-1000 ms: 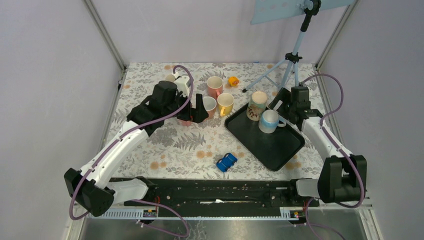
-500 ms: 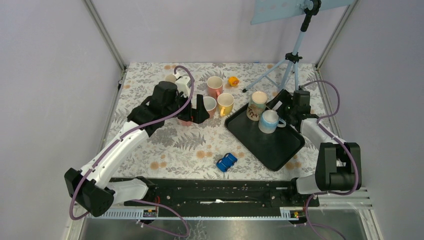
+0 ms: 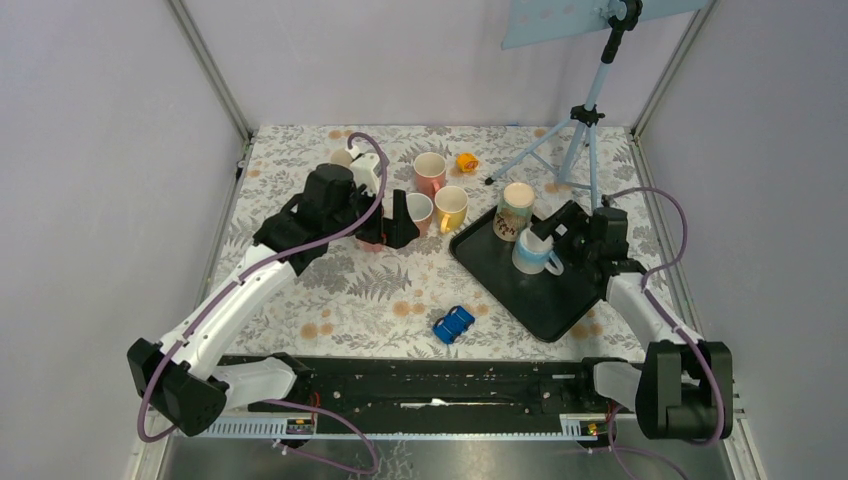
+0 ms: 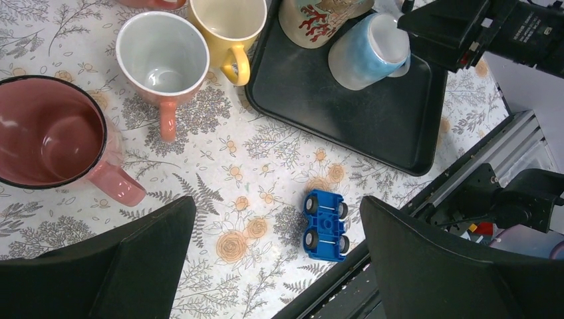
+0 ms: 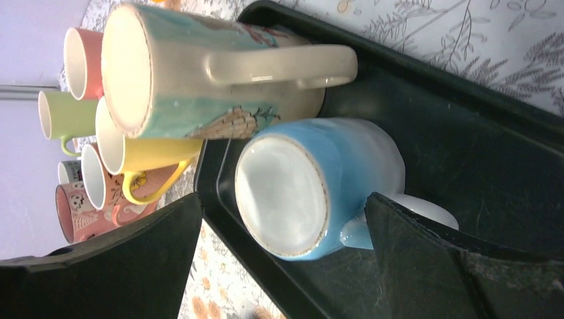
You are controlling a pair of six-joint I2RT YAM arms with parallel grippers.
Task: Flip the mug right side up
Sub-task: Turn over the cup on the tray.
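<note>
1. Surface: the table (image 3: 350, 290) is covered by a cloth printed with grey ferns and orange flowers. A black rail (image 3: 430, 385) runs along its near edge.
2. Room: plain lilac walls (image 3: 100, 150) close three sides. Bare metal posts (image 3: 210, 70) stand at the far corners.
3. Tripod (image 3: 585, 120): at 1 o'clock on the table, with thin light-blue legs and a black head.
4. Tray (image 3: 560, 300): at 3 o'clock, black, rectangular and set askew. It has a raised rim and a matte, dusty floor.
5. Blue mug (image 3: 533, 250): stands upside down on the far half of the tray. The glaze is glossy, fading from blue to white. The round cream base faces up, and the handle points to 4 o'clock.
6. Tall mug (image 3: 516, 208): on the tray, just beside the blue mug at its 11 o'clock. It is cylindrical with pictured sides and shows a flat cream face on top.
7. Upright mugs (image 3: 430, 190): grouped at 11 to 12 o'clock, glossy, in pink, yellow and green, mouths up.
8. Toy car (image 3: 453, 324): at 6 o'clock, blue and boxy.
9. Right gripper (image 3: 550, 240): the fingers are apart, one on each side of the blue mug. Contact cannot be told.
10. Left gripper (image 3: 390, 230): hangs beside the upright mugs with its fingers wide apart and nothing between them.
</note>
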